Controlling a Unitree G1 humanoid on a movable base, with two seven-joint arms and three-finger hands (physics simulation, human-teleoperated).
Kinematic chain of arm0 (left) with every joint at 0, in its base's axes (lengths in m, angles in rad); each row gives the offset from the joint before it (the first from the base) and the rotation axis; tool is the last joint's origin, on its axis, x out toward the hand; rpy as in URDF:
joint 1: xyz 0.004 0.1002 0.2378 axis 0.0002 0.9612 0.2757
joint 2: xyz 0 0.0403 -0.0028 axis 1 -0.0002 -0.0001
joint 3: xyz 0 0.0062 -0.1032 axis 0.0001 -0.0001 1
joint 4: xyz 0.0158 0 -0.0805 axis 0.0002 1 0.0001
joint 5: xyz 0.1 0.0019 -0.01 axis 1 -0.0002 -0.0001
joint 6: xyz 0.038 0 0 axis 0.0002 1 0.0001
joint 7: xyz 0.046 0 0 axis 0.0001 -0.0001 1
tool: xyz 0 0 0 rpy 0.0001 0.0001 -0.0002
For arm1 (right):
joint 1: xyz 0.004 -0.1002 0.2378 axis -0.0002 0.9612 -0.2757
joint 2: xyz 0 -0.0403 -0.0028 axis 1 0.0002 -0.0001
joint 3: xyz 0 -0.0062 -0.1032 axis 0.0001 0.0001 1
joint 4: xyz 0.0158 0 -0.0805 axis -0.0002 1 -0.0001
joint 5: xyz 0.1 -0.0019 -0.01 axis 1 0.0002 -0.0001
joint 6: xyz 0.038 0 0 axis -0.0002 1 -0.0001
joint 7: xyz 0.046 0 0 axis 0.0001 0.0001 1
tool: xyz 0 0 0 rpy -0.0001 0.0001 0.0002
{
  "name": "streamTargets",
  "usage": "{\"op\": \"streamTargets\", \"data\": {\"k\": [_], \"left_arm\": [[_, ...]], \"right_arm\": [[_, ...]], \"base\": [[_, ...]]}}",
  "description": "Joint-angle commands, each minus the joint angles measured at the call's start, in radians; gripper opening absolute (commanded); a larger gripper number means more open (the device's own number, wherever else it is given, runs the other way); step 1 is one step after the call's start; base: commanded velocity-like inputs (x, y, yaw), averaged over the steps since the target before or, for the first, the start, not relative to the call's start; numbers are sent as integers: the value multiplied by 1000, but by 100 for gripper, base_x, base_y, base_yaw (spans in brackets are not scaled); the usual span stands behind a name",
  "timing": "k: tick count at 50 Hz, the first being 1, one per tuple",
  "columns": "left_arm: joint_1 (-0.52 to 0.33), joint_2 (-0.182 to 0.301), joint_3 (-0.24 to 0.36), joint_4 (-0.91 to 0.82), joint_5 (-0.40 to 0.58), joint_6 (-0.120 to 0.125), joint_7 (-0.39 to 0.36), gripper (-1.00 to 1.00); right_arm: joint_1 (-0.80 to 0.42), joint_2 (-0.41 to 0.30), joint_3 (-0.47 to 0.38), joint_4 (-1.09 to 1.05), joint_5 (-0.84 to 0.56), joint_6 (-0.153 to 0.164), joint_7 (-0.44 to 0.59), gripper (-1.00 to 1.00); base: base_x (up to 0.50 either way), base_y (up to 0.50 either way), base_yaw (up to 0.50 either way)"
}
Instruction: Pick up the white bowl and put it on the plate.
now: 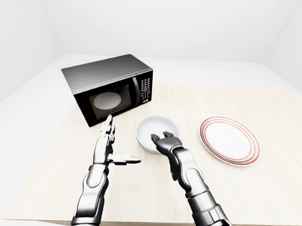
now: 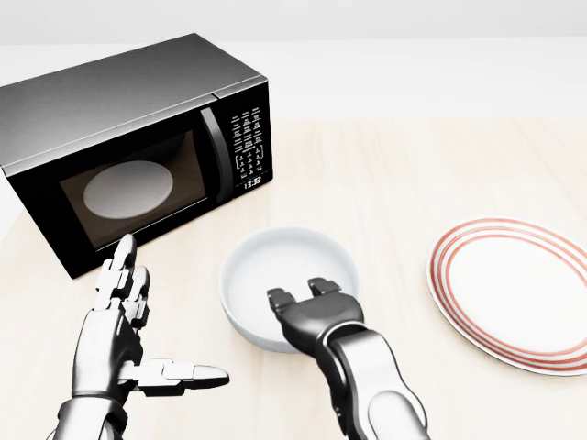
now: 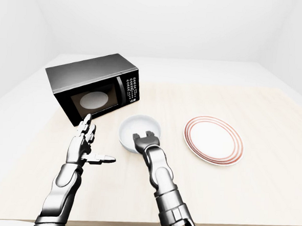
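Observation:
The white bowl [image 2: 289,261] sits on the pale wooden table [image 2: 394,174] in the middle of the head view. My right hand [image 2: 301,301] is at the bowl's lower rim, with its fingertips [image 2: 321,287] hooked over the rim into the bowl but not yet closed on it. The bowl rests on the table. The white plate with red rings [image 2: 523,293] lies to the right of the bowl, apart from it, and holds nothing. My left hand [image 2: 138,339] is open to the left of the bowl, fingers straight and thumb pointing right, touching nothing.
A black microwave [image 2: 138,137] with its door shut stands at the upper left, close above my left hand. The table's edge [image 1: 149,225] runs along the bottom of the left-eye view. White walls stand behind the table.

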Motion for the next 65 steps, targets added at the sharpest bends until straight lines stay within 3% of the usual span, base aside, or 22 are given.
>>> {"op": "streamTargets", "data": {"k": [1,6,8,9,10,12,40,50,65], "left_arm": [[0,0,0,0,0,0,0,100],[0,0,0,0,0,0,0,100],[0,0,0,0,0,0,0,100],[0,0,0,0,0,0,0,100],[0,0,0,0,0,0,0,100],[0,0,0,0,0,0,0,100],[0,0,0,0,0,0,0,100],[0,0,0,0,0,0,0,100],[0,0,0,0,0,0,0,100]], "right_arm": [[-14,-5,-8,32,4,1,-11,100],[-20,-6,-9,45,5,0,-20,100],[-23,-7,-10,50,7,0,-22,12],[-27,-7,-11,55,8,0,-27,-9],[-27,-8,-11,51,9,0,-27,-90],[-26,-8,-11,48,11,-1,-26,-100],[-36,-9,-21,-4,31,1,-30,-100],[-112,-5,-54,-88,67,39,-38,-100],[-151,-10,-67,-148,87,43,-30,-100]], "base": [[0,0,0],[0,0,0],[0,0,0],[0,0,0],[0,0,0],[0,0,0],[0,0,0],[0,0,0],[0,0,0]]}}
